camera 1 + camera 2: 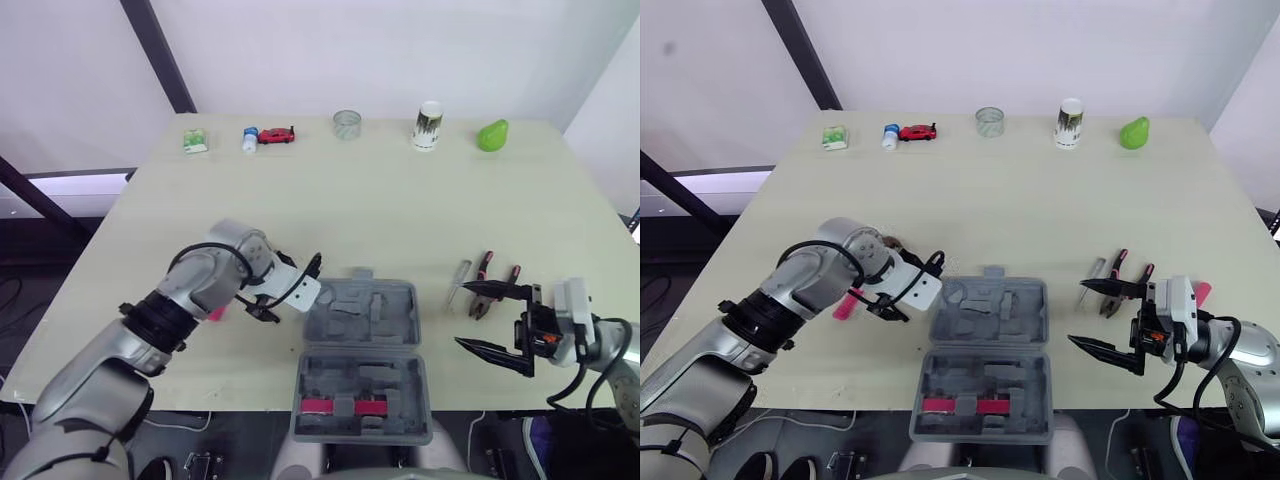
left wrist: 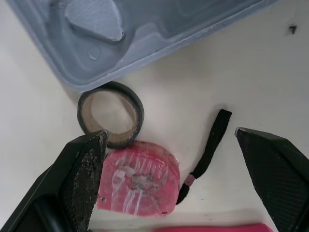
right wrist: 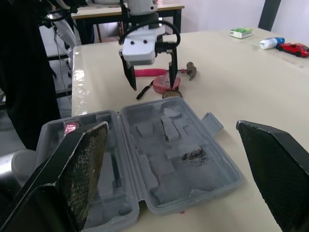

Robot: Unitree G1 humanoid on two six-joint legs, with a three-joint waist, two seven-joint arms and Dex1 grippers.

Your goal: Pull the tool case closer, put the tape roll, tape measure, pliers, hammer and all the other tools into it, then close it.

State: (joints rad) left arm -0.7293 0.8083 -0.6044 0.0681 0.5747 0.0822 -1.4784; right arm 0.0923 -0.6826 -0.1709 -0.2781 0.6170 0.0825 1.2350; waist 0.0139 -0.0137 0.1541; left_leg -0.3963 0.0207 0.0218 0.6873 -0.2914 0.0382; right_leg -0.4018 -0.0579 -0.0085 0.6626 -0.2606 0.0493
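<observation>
The grey tool case [image 1: 362, 318] lies open at the table's front edge, between my arms. My left gripper [image 2: 170, 133] hangs open just left of it, over the black tape roll [image 2: 111, 113] and the pink tape measure [image 2: 137, 179] with its black strap [image 2: 205, 154]. The hammer [image 3: 164, 72] with its pink handle [image 1: 845, 303] lies beside them, away from the case. My right gripper [image 1: 465, 315] is open and holds nothing, right of the case. Just behind it lie the red-handled pliers [image 1: 487, 270] and a thin silver tool [image 1: 458, 283].
A red-handled tool [image 1: 343, 405] sits in the case's near half. Along the far edge stand a green-white box [image 1: 195, 141], a small bottle [image 1: 250, 138], a red toy car [image 1: 277, 134], a glass cup [image 1: 347, 124], a white cup [image 1: 428, 125] and a green object [image 1: 492, 134].
</observation>
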